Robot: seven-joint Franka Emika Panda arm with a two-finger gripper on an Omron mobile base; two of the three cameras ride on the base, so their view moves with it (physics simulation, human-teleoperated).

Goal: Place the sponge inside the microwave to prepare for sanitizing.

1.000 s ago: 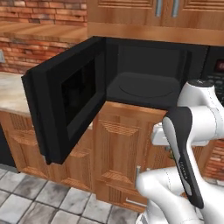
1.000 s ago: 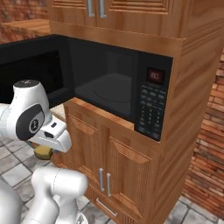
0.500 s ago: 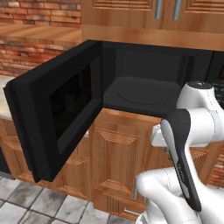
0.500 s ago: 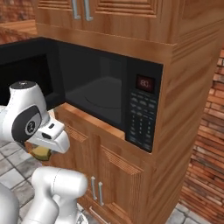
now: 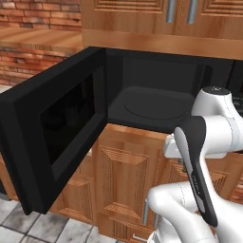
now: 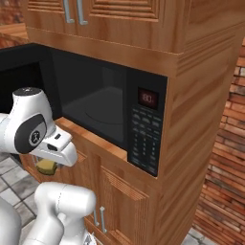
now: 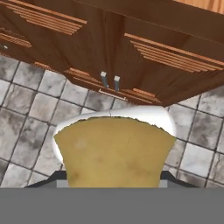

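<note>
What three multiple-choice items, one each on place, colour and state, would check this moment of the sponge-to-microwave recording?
1. Where is the sponge?
A. On the microwave's turntable
B. Held at the pincer, below the microwave's level
C. On the floor tiles

2. What colour is the microwave's small display?
A. Red
B. Green
C. Blue

3. What state is the microwave door in?
A. Shut
B. Removed
C. Swung open to the left

Answers:
1 B: the mustard-yellow sponge sits right at the pincer in front of the lower cabinet doors, while the turntable is bare.
2 A: the display on the microwave glows red.
3 C: the door stands out to the left, leaving the cavity exposed.
</note>
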